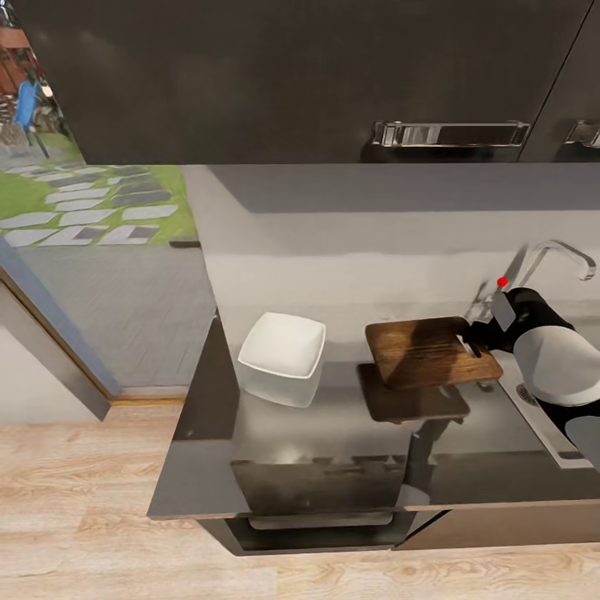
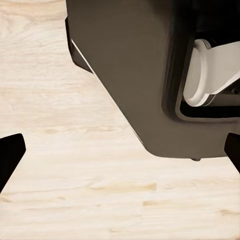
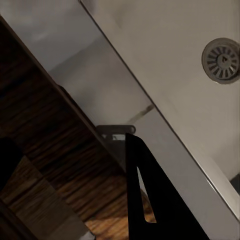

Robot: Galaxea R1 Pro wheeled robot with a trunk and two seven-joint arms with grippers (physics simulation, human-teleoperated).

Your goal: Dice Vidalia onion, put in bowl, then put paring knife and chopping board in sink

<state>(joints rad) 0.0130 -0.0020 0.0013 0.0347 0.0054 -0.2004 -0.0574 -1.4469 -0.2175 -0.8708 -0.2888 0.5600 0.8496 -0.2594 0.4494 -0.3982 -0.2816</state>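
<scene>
You've got the chopping board [image 1: 429, 350] up off the countertop [image 1: 333, 450], held by your right gripper [image 1: 477, 337] at its right end, near the sink [image 1: 542, 417]. The board's long axis runs roughly left to right along the counter, skewed a little so the right end sits a bit farther back, and it looks about flat, maybe slightly tilted; you can see its dark reflection on the glossy slab just below it. It's a dark brown wooden rectangle with rounded corners and grain running the long way. In the right wrist view the right gripper's fingers [image 3: 150, 200] are clamped on the board's [image 3: 60, 150] edge, one dark finger in the handle slot and the other outside the edge, with the sink basin and its round drain [image 3: 222, 60] beyond the counter edge. The white bowl [image 1: 283, 354] sits on the counter left of the board, well apart from it. The chrome tap [image 1: 558, 254] with its red knob [image 1: 502, 282] is behind your right arm. Your left gripper [image 2: 120, 150] hangs over the wooden floor [image 2: 75, 190] beside the robot's dark base, its fingertips [image 2: 10, 155] spread wide apart and holding nothing.
</scene>
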